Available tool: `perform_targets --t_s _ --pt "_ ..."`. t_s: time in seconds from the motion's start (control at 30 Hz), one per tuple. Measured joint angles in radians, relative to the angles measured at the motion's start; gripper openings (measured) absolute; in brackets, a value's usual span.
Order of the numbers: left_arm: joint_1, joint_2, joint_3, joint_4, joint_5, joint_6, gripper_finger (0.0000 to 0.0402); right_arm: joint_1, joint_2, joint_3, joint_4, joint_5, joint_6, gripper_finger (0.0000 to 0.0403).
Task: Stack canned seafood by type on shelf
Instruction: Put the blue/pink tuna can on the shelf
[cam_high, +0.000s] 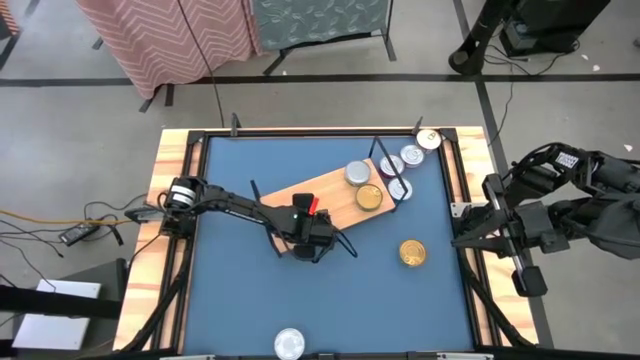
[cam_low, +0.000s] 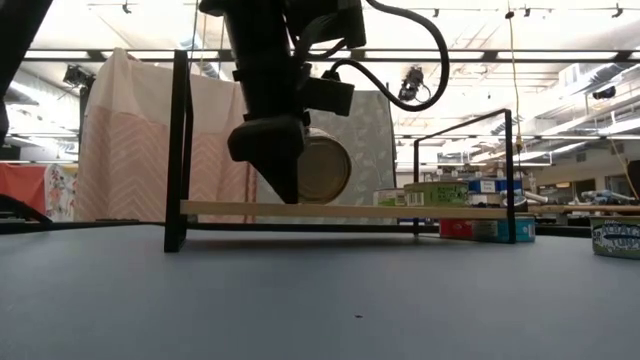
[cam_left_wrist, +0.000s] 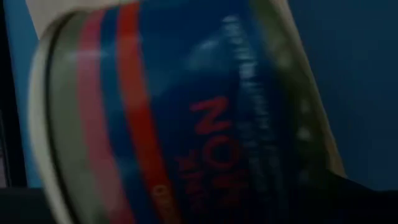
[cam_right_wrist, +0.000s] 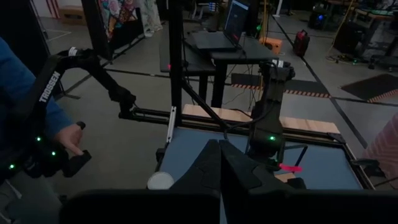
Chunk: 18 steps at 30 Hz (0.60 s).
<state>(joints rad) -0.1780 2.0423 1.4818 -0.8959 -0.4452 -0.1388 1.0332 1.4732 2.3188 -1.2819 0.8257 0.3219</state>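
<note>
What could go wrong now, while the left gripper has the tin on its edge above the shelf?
The tin in the left gripper stands on edge over the shelf, so if released it might roll off the board. The gripper also works close to the shelf's end frame and could nudge it.

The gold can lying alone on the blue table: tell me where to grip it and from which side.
Grip the gold can across its round side wall, coming straight down from above. It lies flat, lid up, low and disc-shaped, with bare table all around it, so fingers can probably straddle its rim from any direction.
</note>
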Motion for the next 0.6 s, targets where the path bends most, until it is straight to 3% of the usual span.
perform_targets --t_s 0.1,0.5,0.6 --pt "-0.004 0.01 0.0 -0.001 -0.017 0.0 0.019 0.0 0.007 0.0 0.0 0.001 0.004 0.0005" --pt "-0.006 0.014 -0.001 -0.009 -0.11 0.092 0.019 0.0 0.015 0.0 -0.005 0.002 0.027 0.0005" --pt "-0.004 0.019 0.003 -0.045 -0.174 0.162 0.019 0.0 0.015 0.0 -0.013 0.003 0.027 0.0005"
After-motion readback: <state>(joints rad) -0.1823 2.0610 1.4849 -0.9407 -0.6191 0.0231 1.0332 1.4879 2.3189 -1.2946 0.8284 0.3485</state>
